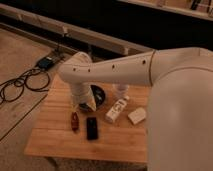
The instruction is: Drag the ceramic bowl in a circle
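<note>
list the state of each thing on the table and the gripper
ceramic bowl: upright on the table, partly hidden by the arm
gripper: open, overlapping the bowl's left edge in the image, height and contact unclear
black slab: lying flat
white box: lying flat, apart from the bowl
small brown object: lying flat beside the slab

One camera only, set high above the near edge of the wooden table. It looks steeply down and toward the far side. It sits close behind the white arm, which fills the right and middle. The gripper shows mid-table, in line with the ceramic bowl.
</note>
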### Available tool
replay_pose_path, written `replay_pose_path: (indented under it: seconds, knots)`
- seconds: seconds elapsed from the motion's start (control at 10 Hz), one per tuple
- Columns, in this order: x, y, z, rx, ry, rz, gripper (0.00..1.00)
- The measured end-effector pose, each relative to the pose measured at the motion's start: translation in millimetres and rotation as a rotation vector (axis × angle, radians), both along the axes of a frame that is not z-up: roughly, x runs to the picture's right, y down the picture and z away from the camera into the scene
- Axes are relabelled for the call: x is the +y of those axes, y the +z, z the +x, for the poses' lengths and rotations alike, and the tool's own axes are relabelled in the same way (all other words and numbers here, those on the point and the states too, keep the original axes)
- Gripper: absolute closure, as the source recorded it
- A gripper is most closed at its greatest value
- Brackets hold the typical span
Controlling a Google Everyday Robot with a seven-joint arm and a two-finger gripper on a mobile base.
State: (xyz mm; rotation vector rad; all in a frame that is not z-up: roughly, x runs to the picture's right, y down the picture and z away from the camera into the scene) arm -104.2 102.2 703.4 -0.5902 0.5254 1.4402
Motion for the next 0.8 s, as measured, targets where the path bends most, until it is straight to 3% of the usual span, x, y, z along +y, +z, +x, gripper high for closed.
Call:
replay_pose_path:
  seconds: [0.3, 0.4, 0.6, 0.8]
  knots:
    - [0, 1.0, -1, -0.003, -0.001, 0.000, 0.35]
    - [-2, 9.6, -1, -0.022, -0.023, 0.014, 0.35]
    - [-4, 43.1, -4, -0.085, -0.102, 0.043, 0.35]
    - [-3, 72.6, -12, -0.144, -0.154, 0.049, 0.35]
